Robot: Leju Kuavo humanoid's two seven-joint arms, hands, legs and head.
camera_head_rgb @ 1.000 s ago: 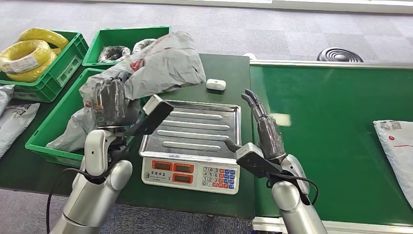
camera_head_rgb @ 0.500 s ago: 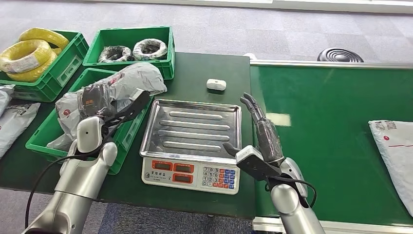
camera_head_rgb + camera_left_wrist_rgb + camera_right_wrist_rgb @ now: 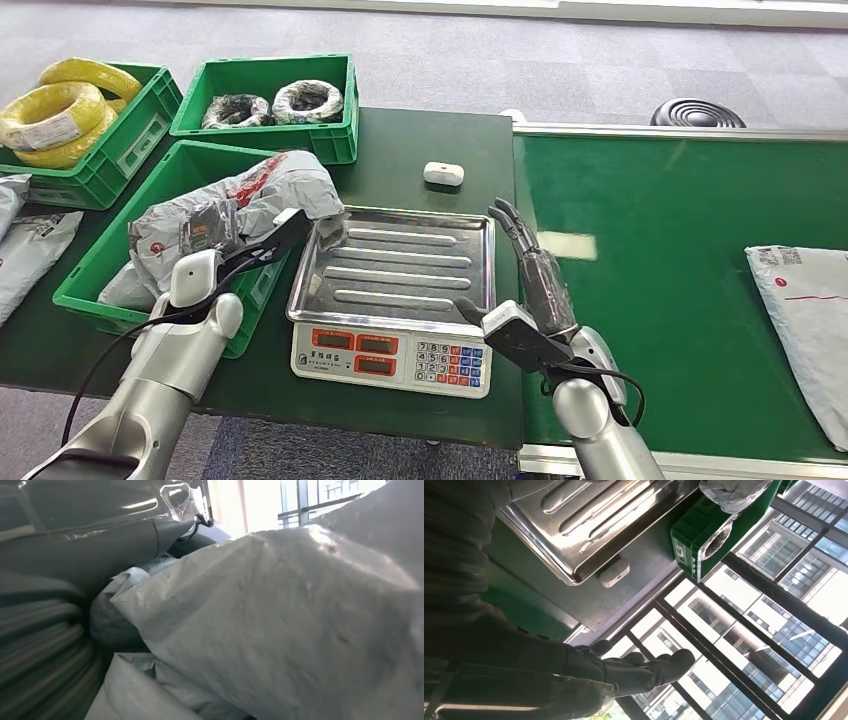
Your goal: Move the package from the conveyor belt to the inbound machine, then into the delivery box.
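Note:
A crumpled grey package (image 3: 262,192) lies across the near green delivery box (image 3: 100,262), its right end over the left rim of the scale's steel tray (image 3: 400,262). My left hand (image 3: 206,226) is open against the package; in the left wrist view the package (image 3: 280,620) presses against that hand (image 3: 45,630). My right hand (image 3: 535,268) stands open, fingers straight, by the scale's right edge, holding nothing; its fingers (image 3: 634,672) show in the right wrist view past the tray (image 3: 589,525). A second grey package (image 3: 805,310) lies on the green conveyor belt (image 3: 670,250) at the right.
The scale's keypad front (image 3: 395,358) faces me. A small white device (image 3: 443,173) lies behind the tray. Green crates hold yellow cable coils (image 3: 62,108) and wrapped coils (image 3: 272,102). Grey bags (image 3: 25,250) lie at the far left. A black ribbed disc (image 3: 697,113) sits beyond the belt.
My left arm swung the grey package left and down from above the scale onto the near green box. The package on the belt moved a little left. My right hand barely moved.

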